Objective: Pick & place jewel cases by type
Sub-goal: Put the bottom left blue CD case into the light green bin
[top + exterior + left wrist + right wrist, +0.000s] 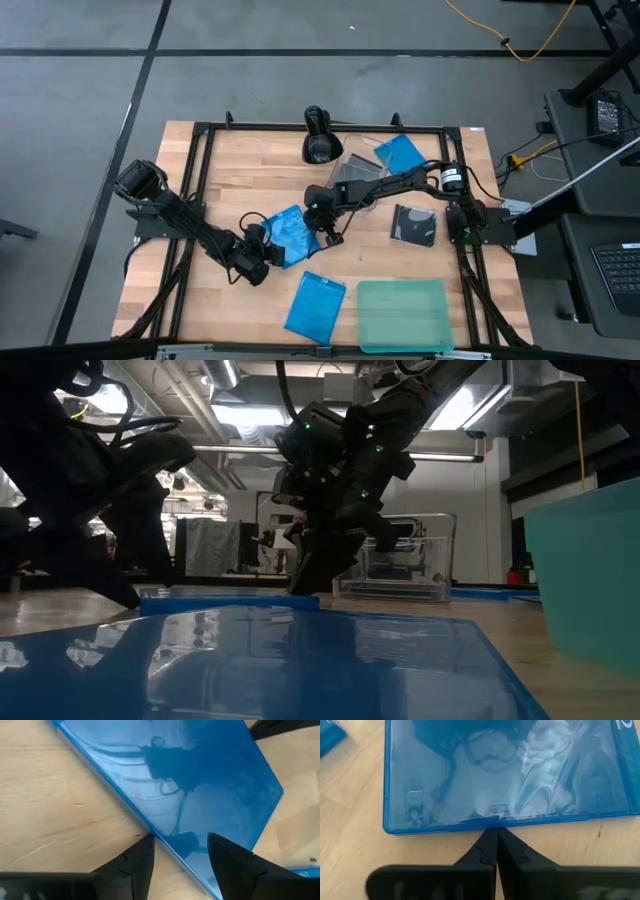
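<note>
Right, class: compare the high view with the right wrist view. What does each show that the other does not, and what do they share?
Only the high view shows the whole table, the teal tray, a black disc case, the blue case near the front edge, another at the back and the left gripper.

Only the right wrist view shows the right gripper's fingers shut, tips against the case's edge.

Both show the middle blue case with that gripper beside it.

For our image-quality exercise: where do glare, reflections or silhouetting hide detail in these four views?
Low view: both arms are dark silhouettes against bright ceiling lights, which mirror in the near blue case. Left wrist view: the blue case reflects the arm's shape. Right wrist view: pale glare streaks its lid. High view: evenly lit.
</note>
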`<state>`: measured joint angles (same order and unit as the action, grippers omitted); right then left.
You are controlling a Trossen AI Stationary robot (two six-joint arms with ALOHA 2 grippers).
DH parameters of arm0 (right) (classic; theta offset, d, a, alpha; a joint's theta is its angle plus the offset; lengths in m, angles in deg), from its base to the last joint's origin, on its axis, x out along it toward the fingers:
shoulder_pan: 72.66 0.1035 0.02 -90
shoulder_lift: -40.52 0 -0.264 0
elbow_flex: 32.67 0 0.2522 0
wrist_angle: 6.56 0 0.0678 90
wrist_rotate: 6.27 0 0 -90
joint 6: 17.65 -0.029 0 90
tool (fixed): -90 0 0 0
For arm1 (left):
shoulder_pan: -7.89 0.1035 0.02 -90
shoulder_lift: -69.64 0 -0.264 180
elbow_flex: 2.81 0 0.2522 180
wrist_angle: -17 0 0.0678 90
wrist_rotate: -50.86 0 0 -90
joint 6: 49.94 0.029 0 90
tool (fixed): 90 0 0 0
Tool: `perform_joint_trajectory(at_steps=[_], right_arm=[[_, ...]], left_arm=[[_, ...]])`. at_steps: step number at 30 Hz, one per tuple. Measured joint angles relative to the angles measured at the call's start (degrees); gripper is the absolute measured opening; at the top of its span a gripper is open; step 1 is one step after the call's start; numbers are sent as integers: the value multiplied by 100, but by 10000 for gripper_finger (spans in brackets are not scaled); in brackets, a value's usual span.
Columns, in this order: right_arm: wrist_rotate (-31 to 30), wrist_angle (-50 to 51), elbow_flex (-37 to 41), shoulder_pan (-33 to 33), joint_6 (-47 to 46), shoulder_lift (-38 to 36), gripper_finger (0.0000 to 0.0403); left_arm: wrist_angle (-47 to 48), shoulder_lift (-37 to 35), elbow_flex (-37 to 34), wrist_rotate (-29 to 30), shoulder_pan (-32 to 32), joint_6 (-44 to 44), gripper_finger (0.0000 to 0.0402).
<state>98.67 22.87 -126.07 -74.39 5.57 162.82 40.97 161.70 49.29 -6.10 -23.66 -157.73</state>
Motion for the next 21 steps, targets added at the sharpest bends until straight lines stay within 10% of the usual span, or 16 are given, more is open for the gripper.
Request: perform_joint_trajectory(at_steps=[21], right_arm=[[179, -339, 27, 10, -47, 118, 6]], left_arm=[[-122, -1197, 37, 894, 123, 1294, 149]])
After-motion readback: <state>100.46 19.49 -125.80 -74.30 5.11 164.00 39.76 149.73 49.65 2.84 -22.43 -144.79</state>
